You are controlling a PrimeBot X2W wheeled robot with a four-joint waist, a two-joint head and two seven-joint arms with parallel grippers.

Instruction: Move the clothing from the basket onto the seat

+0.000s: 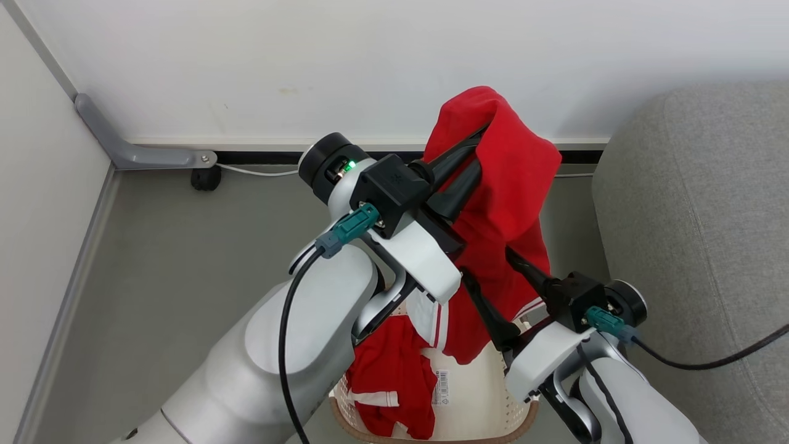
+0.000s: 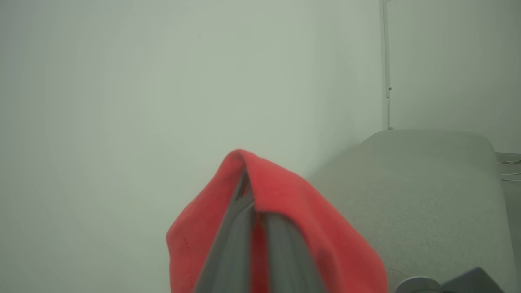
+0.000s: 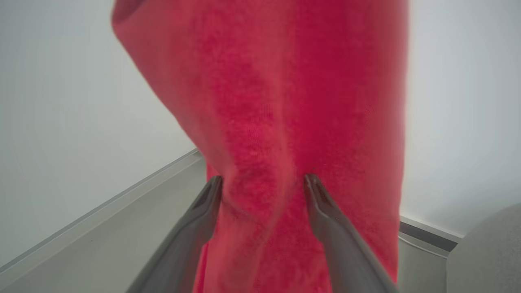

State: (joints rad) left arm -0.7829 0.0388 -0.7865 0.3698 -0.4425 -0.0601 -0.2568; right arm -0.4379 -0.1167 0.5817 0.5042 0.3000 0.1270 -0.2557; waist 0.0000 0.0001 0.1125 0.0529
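A: What do we have in the left gripper?

B: We see its two dark fingers pressed together on a fold of the red garment, in the upper middle of the head view. In the left wrist view the left gripper rises from the bottom edge, and the red garment drapes over its tips like a hood.

A: And the right gripper?

B: Its jaws stand wide apart, a little below and right of centre, pointing up and left into the hanging fabric. In the right wrist view we find the right gripper with one fingertip on either side of a bunched fold of the red garment. Both tips touch the fabric, but we see no pinch.

A: Where does it hang?

B: Down the middle of the head view, its white-striped lower edge just above the basket at the bottom centre.

A: What lies in the basket?

B: We see a second garment, red with white trim, in its left half, beside a barcode sticker.

A: And the seat?

B: The grey seat runs down the right edge of the frame, apart from the red garment. We also see it at the right of the left wrist view.
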